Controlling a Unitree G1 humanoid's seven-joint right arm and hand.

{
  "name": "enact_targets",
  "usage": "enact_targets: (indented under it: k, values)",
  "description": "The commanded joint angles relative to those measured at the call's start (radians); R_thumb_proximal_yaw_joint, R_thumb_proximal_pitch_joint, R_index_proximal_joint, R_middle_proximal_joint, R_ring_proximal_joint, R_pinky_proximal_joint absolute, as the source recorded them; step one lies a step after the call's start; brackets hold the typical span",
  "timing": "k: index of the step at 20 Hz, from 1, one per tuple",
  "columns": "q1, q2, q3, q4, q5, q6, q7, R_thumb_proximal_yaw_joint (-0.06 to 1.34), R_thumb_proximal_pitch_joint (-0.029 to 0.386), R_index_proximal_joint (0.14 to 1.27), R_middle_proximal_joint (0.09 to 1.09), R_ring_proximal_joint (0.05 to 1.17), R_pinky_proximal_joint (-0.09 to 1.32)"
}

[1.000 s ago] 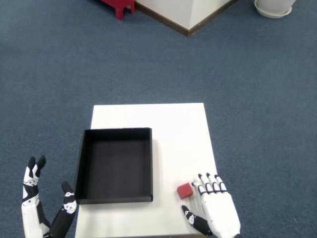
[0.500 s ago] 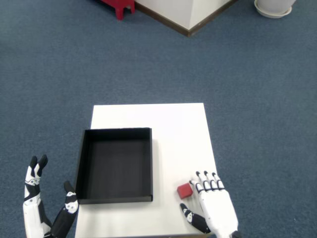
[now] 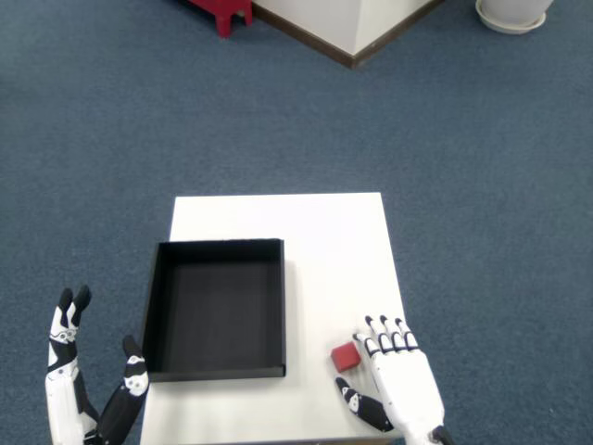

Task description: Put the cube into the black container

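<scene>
A small red cube (image 3: pixel 346 356) rests on the white table (image 3: pixel 315 241), near its front right corner. My right hand (image 3: pixel 397 380) lies just right of the cube, fingers spread and pointing away from me, the thumb reaching below the cube. The fingertips sit beside the cube's right edge; I cannot tell whether they touch it. The hand holds nothing. The black container (image 3: pixel 216 308) is a shallow square tray on the left half of the table, empty inside. My left hand (image 3: pixel 83 389) hovers off the table's left edge, fingers apart.
Blue carpet surrounds the table. A white wall corner with a brown base (image 3: pixel 352 37) stands far ahead, a red object (image 3: pixel 222 11) to its left and a white pot base (image 3: pixel 510 14) at the top right.
My right hand has crept slightly left and toward the cube, the fingertips closing in on its right side. The cube and the container have not moved. The left hand moved forward a little.
</scene>
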Motion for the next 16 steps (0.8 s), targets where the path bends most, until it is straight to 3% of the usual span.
enact_targets:
  k: [1, 16]
  values:
    - [-0.035, -0.012, 0.0, -0.006, 0.026, -0.008, -0.008, 0.72, 0.043, 0.4, 0.13, 0.1, -0.07]
    - [-0.041, -0.011, 0.023, -0.011, 0.028, -0.019, -0.009, 0.74, 0.044, 0.39, 0.12, 0.09, -0.07]
